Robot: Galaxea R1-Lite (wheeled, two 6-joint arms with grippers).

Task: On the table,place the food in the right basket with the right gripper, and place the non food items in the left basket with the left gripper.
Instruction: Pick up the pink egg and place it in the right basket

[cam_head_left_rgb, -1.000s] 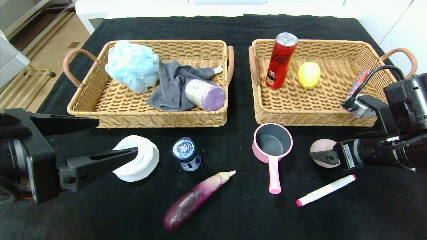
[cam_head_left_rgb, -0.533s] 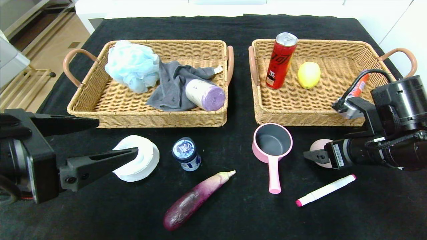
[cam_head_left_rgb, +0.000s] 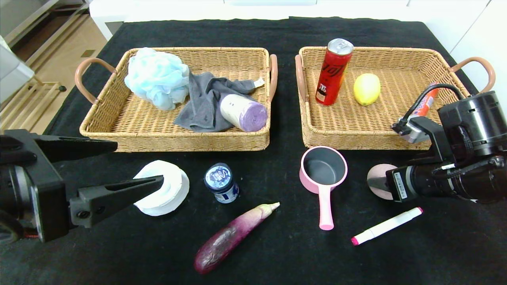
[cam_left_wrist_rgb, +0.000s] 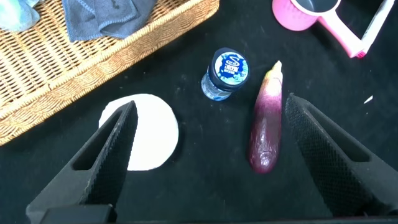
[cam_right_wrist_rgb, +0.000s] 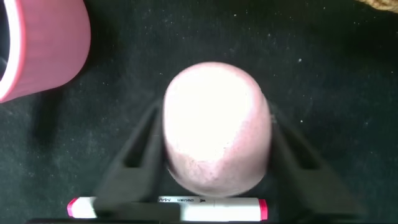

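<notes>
A pale pink round item (cam_head_left_rgb: 375,174) lies on the black table in front of the right basket (cam_head_left_rgb: 356,140). My right gripper (cam_head_left_rgb: 376,183) is low around it, one finger against each side of the pink item (cam_right_wrist_rgb: 214,124). An eggplant (cam_head_left_rgb: 231,236), a blue-lidded jar (cam_head_left_rgb: 222,183), a white round pad (cam_head_left_rgb: 164,190), a pink saucepan (cam_head_left_rgb: 323,170) and a pink-capped marker (cam_head_left_rgb: 386,225) also lie on the table. My left gripper (cam_head_left_rgb: 138,163) hangs open above the table near the pad, holding nothing; the left wrist view shows the jar (cam_left_wrist_rgb: 225,73) and eggplant (cam_left_wrist_rgb: 266,124) beyond its fingers.
The left basket (cam_head_left_rgb: 174,138) holds a blue bath puff (cam_head_left_rgb: 156,77), a grey cloth (cam_head_left_rgb: 206,99) and a purple roll (cam_head_left_rgb: 243,113). The right basket holds a red can (cam_head_left_rgb: 333,71), a lemon (cam_head_left_rgb: 366,89) and a red snack pack (cam_head_left_rgb: 425,99). The marker (cam_right_wrist_rgb: 217,208) lies just in front of the pink item.
The right gripper has slid in around the pink round item and its fingers have drawn in against its sides. The left arm has not moved.
</notes>
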